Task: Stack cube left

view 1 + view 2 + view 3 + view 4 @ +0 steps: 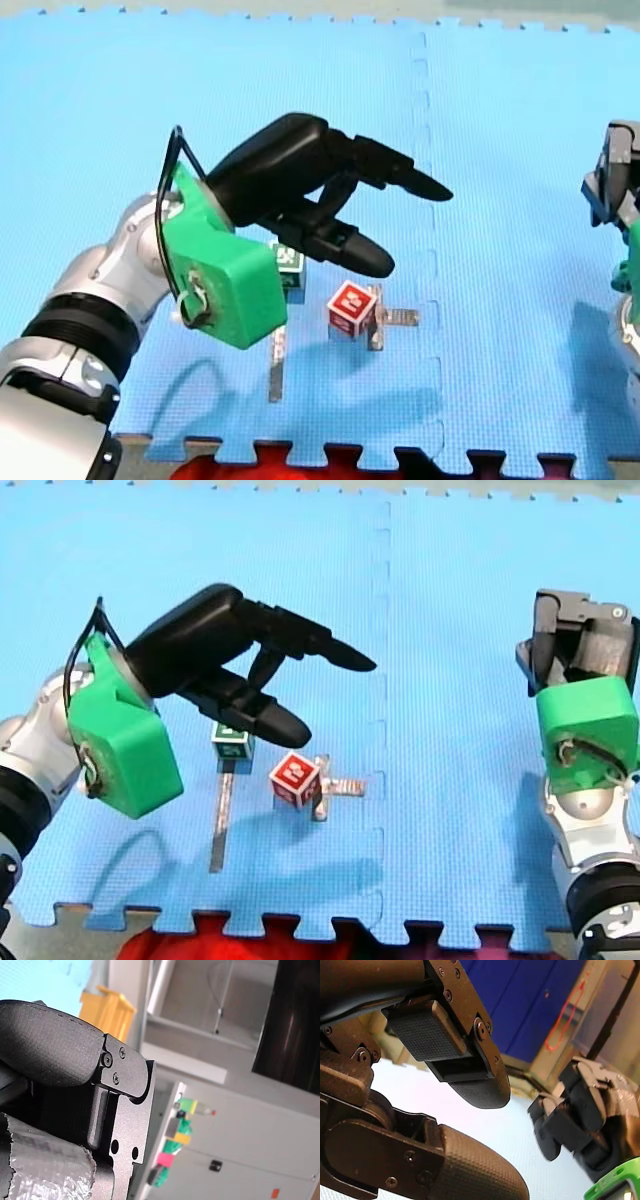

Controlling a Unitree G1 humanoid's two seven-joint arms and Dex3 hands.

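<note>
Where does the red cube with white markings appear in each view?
First head view: red cube, lower centre, beside the green-and-white cube.
Second head view: left of centre, below the left robot hand; right robot hand at right edge.
Wrist views: black fingers, room background.
Shared landmark: blue foam mat's seam.

I see the mat as matt blue foam with a fine grain. The left hand, over the mat, has a smooth black plastic shell with a slight sheen. In the second wrist view the fingertips carry a rough, dimpled, rubbery skin. The wrist mount is matt green plastic and the forearm is bright, smooth metal. The red cube has smooth printed faces. The grey tape strips look dull. Crinkled silver tape shines in the first wrist view.
</note>
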